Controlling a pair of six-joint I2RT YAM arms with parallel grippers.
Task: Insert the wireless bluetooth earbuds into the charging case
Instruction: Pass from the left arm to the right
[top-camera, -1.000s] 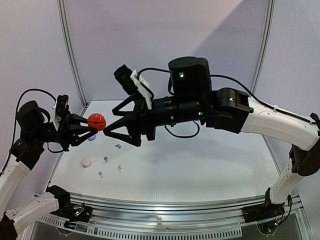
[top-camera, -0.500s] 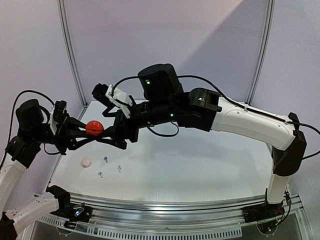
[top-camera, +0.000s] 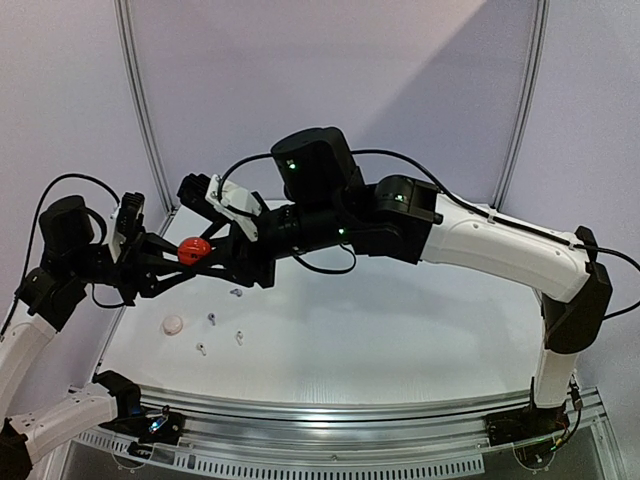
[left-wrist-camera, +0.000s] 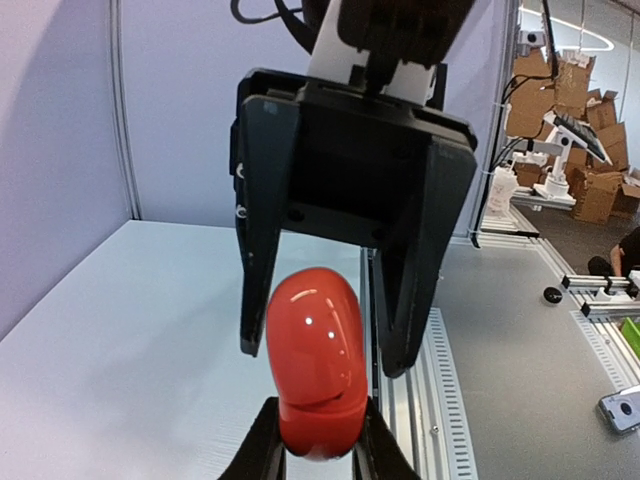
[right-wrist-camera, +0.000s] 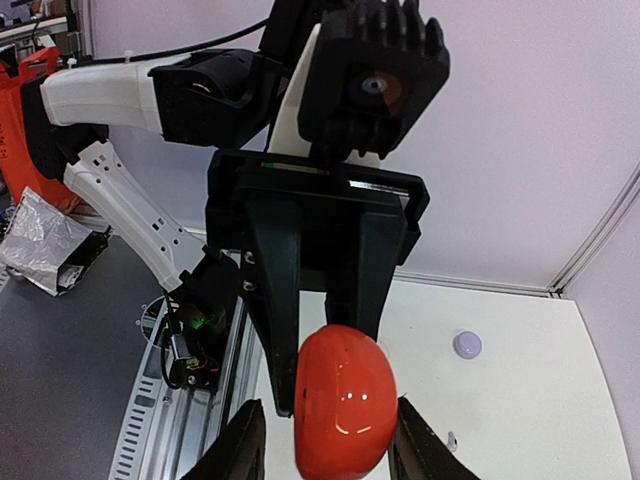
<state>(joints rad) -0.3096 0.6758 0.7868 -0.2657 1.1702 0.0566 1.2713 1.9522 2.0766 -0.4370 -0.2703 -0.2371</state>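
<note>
A glossy red round charging case (top-camera: 194, 250) hangs in the air above the table's left side. My left gripper (top-camera: 183, 258) is shut on its lower end (left-wrist-camera: 318, 435). My right gripper (top-camera: 206, 254) comes at it from the opposite side, its black fingers (left-wrist-camera: 255, 330) straddling the case's upper end. In the right wrist view the case (right-wrist-camera: 345, 400) sits between my right gripper's (right-wrist-camera: 328, 435) jaws, with a thin gap still showing on the left side. Several tiny pale earbuds (top-camera: 211, 319) lie on the table below, one of them (top-camera: 236, 293) nearest the case.
A white round case (top-camera: 173, 324) rests on the table's left part near the earbuds. A lilac round case (right-wrist-camera: 467, 345) sits farther back on the table. The table's left rail (left-wrist-camera: 420, 390) and a metal frame edge run close by.
The right arm swung left to meet the red case, and its wide-open jaws narrowed around it. The left gripper kept its hold and stayed nearly in place.
</note>
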